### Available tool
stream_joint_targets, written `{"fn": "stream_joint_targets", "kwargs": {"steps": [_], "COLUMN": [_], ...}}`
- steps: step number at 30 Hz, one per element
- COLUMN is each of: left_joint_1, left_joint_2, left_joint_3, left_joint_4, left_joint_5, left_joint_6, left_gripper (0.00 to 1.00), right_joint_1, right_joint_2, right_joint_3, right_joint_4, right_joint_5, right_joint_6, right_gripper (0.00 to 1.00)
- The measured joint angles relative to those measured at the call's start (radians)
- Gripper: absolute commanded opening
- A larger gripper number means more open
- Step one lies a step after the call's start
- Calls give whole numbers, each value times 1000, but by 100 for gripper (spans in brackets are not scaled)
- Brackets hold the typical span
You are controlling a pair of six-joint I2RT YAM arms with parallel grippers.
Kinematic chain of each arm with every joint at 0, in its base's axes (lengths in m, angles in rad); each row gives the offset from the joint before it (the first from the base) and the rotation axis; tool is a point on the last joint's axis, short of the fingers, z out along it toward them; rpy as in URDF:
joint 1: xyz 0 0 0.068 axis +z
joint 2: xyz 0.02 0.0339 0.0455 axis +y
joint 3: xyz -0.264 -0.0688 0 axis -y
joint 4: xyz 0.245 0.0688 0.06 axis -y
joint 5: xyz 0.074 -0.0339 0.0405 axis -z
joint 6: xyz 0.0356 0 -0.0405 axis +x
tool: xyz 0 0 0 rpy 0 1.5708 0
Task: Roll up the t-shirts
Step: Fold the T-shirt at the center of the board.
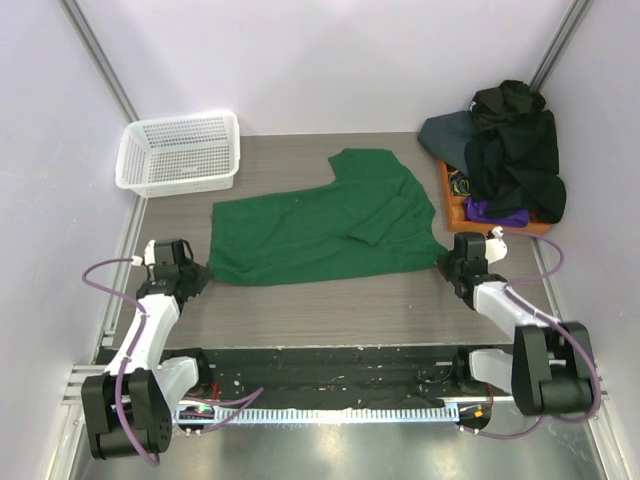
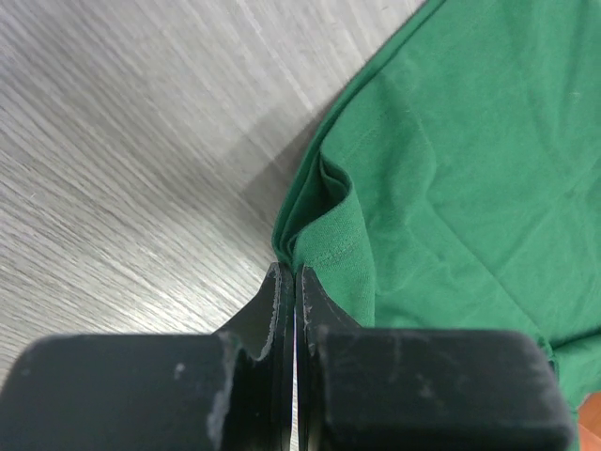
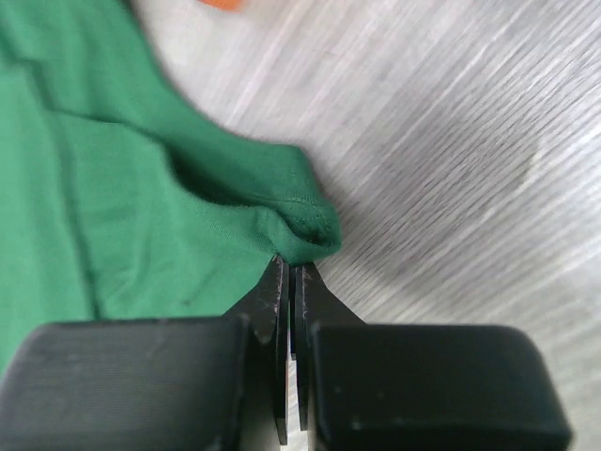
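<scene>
A dark green t-shirt (image 1: pixel 320 225) lies spread flat in the middle of the table, one sleeve folded over its right part. My left gripper (image 1: pixel 200 276) is shut on the shirt's near left corner. In the left wrist view the fabric (image 2: pixel 451 169) bunches into a fold right at the gripper's (image 2: pixel 294 272) closed tips. My right gripper (image 1: pixel 446 262) is shut on the near right corner, where the hem (image 3: pixel 141 207) puckers against that gripper's (image 3: pixel 293 268) closed tips. More t-shirts (image 1: pixel 512 150), black, dark slate and purple, lie piled at the back right.
A white mesh basket (image 1: pixel 180 150) stands at the back left. The pile rests on an orange tray (image 1: pixel 452 198) just beyond my right gripper. Pale walls enclose the table on three sides. A black rail with cables runs along the near edge.
</scene>
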Motion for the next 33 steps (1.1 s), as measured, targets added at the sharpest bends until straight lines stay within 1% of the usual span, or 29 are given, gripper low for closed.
{"fn": "stream_joint_targets", "kwargs": {"steps": [4, 7, 9, 11, 12, 13, 15, 18, 19, 21, 26, 28, 29, 30, 33], "left_joint_1": [0, 0, 0, 0, 0, 0, 1, 5, 7, 18, 37, 37, 37, 37, 38], "left_joint_2": [-16, -21, -14, 10, 45, 53, 118, 200, 201, 174, 83, 71, 71, 71, 94], "left_joint_3": [45, 120, 193, 296, 401, 425, 598, 836, 864, 886, 914, 991, 1055, 1098, 1307], "left_joint_4": [-41, -85, -130, -186, -229, -230, -313, -385, -396, -432, -602, -672, -700, -709, -766], "left_joint_5": [-1, 0, 1, 2, 3, 3, 9, 14, 14, 21, 32, 33, 33, 32, 20], "left_joint_6": [8, 8, 7, 11, 19, 23, 52, 95, 106, 119, 144, 152, 158, 163, 174], "left_gripper": [0, 0, 0, 0, 0, 0, 0, 0, 0, 0, 0, 0, 0, 0, 0], "right_joint_1": [5, 7, 9, 10, 10, 10, 11, 11, 11, 11, 11, 11, 11, 11, 11], "right_joint_2": [-147, -234, -251, -247, -240, -233, -208, -175, -176, -204, -318, -357, -370, -375, -369], "right_joint_3": [32, 116, 211, 313, 385, 437, 570, 753, 783, 800, 793, 802, 827, 853, 976], "right_joint_4": [-106, -192, -248, -288, -314, -322, -359, -384, -387, -397, -493, -515, -537, -548, -571], "right_joint_5": [8, 10, 8, 5, 2, -1, -7, -21, -22, -25, -30, -31, -31, -31, -27], "right_joint_6": [-8, -20, -36, -56, -67, -77, -96, -118, -121, -124, -131, -141, -151, -163, -205], "right_gripper": [1, 1, 1, 1, 1, 1, 1, 1, 1, 1, 1, 1, 1, 1, 1]}}
